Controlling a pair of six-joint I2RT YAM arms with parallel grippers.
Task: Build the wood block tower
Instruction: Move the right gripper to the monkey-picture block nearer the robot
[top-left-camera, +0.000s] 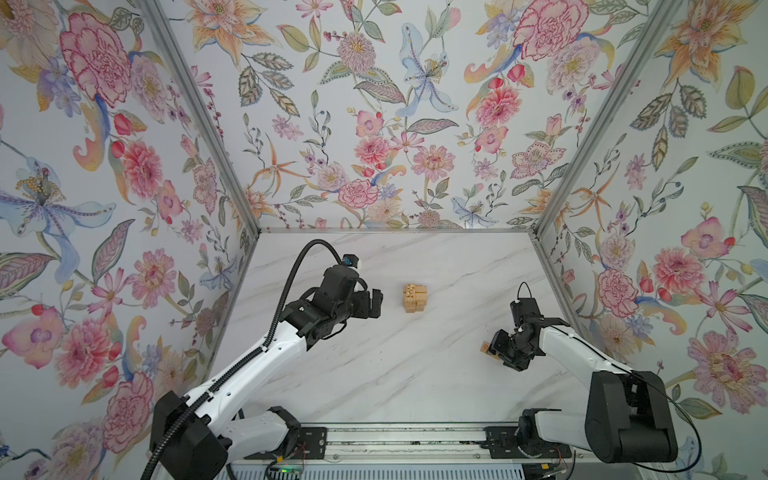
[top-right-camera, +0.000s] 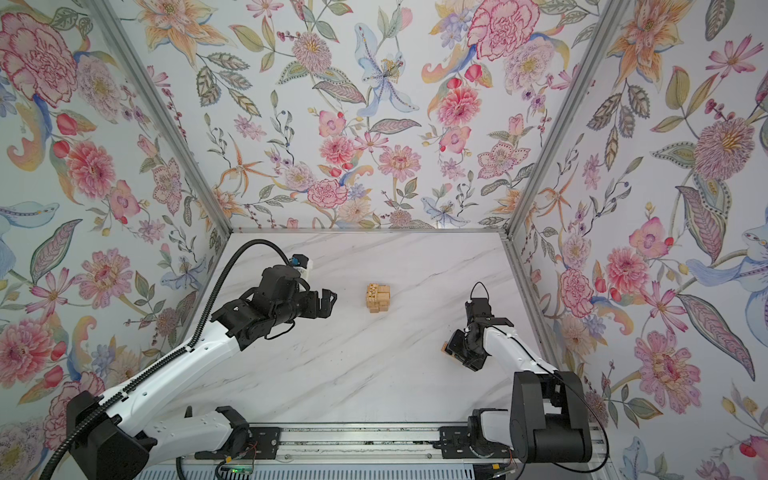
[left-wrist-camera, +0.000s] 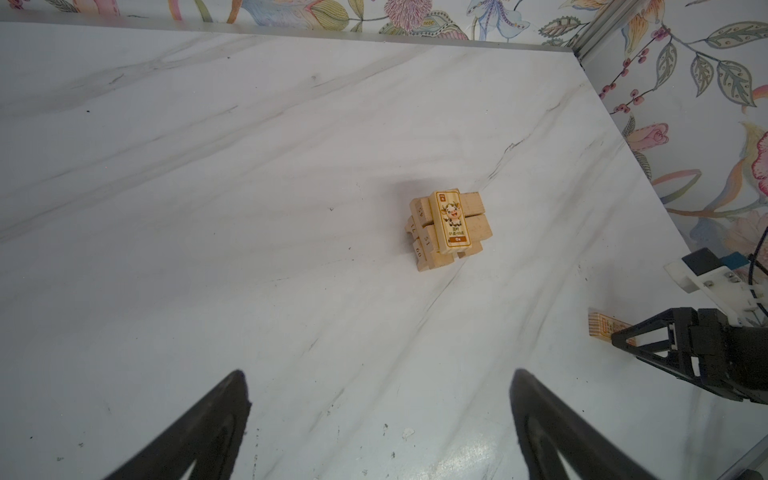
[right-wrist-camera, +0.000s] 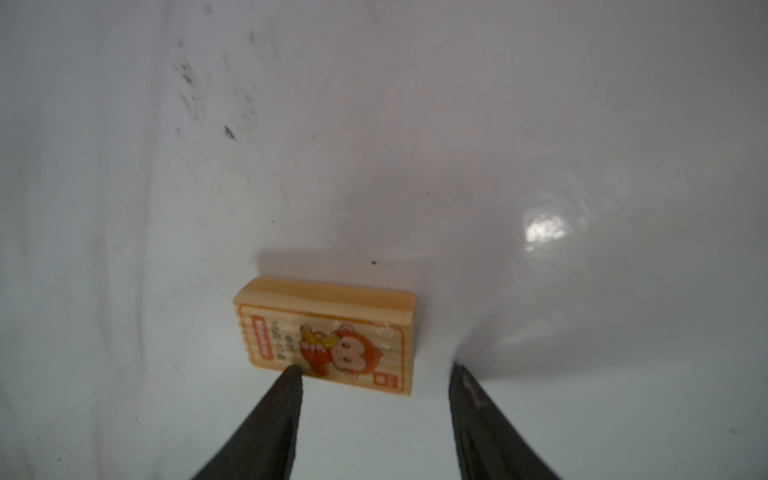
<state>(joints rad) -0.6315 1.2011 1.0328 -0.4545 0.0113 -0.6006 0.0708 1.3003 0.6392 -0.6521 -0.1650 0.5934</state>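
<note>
The tower (top-left-camera: 415, 298) (top-right-camera: 378, 298) is a small stack of crossed light-tan wood blocks at mid-table. Its top block carries an ox picture in the left wrist view (left-wrist-camera: 451, 221). My left gripper (top-left-camera: 376, 303) (top-right-camera: 328, 305) (left-wrist-camera: 378, 374) hangs open and empty just left of the tower, apart from it. One loose wood block (right-wrist-camera: 328, 336) with a monkey picture lies flat on the table at the right (top-left-camera: 485, 347) (top-right-camera: 444, 347) (left-wrist-camera: 600, 328). My right gripper (right-wrist-camera: 374, 368) (top-left-camera: 494, 351) stands open low over this block. One fingertip (right-wrist-camera: 293, 374) overlaps its printed face and the other lies past its end.
Floral walls (top-left-camera: 124, 208) with metal corner posts (top-left-camera: 552, 216) close the marble table (top-left-camera: 374, 374) on three sides. A rail (top-left-camera: 407, 440) with both arm bases runs along the front edge. The right wall stands close behind the right arm.
</note>
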